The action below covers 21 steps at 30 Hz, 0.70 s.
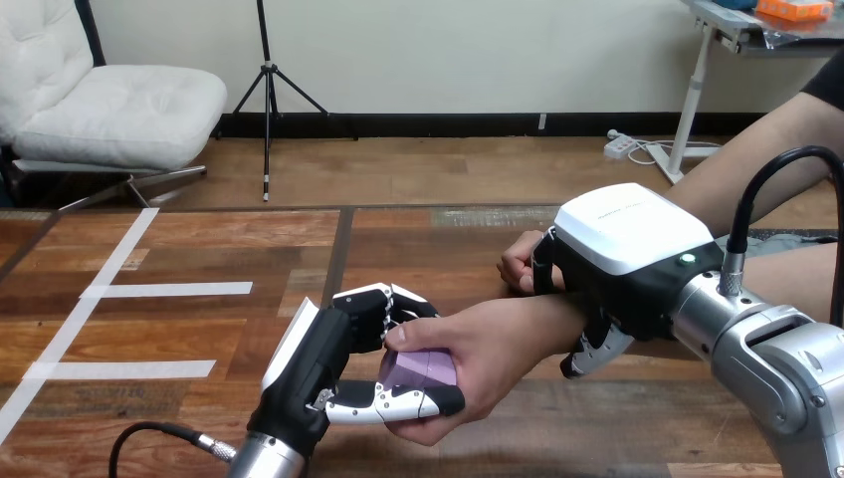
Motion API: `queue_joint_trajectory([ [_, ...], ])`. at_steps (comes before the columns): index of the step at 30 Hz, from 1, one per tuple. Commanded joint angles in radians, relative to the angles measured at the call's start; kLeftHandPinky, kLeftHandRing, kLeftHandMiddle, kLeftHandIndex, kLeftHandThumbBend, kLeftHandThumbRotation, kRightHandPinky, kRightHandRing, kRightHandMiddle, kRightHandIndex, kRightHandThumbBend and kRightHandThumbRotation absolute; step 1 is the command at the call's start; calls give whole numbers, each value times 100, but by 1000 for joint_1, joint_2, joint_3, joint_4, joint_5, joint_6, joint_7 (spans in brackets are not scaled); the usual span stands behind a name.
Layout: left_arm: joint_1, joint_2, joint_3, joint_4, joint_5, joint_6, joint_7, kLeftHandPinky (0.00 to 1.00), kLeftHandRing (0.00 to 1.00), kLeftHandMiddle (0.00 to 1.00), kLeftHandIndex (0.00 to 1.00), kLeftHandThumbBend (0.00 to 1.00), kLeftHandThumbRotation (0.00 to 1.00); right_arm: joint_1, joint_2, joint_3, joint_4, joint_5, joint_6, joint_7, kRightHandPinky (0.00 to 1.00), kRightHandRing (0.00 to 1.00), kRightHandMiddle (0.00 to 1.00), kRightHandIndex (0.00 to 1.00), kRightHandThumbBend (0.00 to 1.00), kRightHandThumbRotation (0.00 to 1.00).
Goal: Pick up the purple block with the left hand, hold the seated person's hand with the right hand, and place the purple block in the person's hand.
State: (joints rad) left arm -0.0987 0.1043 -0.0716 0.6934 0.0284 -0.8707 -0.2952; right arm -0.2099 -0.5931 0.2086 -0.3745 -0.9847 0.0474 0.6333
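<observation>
left hand [318, 363] is pinching block [420, 368] between thumb and curled fingers. Block is lying level, long axis running left-right, in person's hand [488, 349], which is cupping it too. Farther back, right hand [632, 259] is curling round person's wrist [557, 314].

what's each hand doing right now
left hand: shut on the block, which the person's hand also grips
right hand: shut on the person's wrist

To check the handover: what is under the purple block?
The thumb of the left hand lies along the lower edge of the purple block, and the person's hand cups it. Its underside is covered.
</observation>
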Motion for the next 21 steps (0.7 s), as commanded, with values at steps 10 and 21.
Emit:
queue_joint_trajectory([
  [10,-43,-8,-21,-39,15,2,-4,38,44,50,53,85,13,-39,-19,-30,-5,-6,-35,-82,31,40,49,59,81,0],
  [21,-56,32,-37,-37,63,-12,-19,55,62,67,68,89,28,-21,-22,-38,-23,-11,-36,-73,51,62,68,70,82,1],
])
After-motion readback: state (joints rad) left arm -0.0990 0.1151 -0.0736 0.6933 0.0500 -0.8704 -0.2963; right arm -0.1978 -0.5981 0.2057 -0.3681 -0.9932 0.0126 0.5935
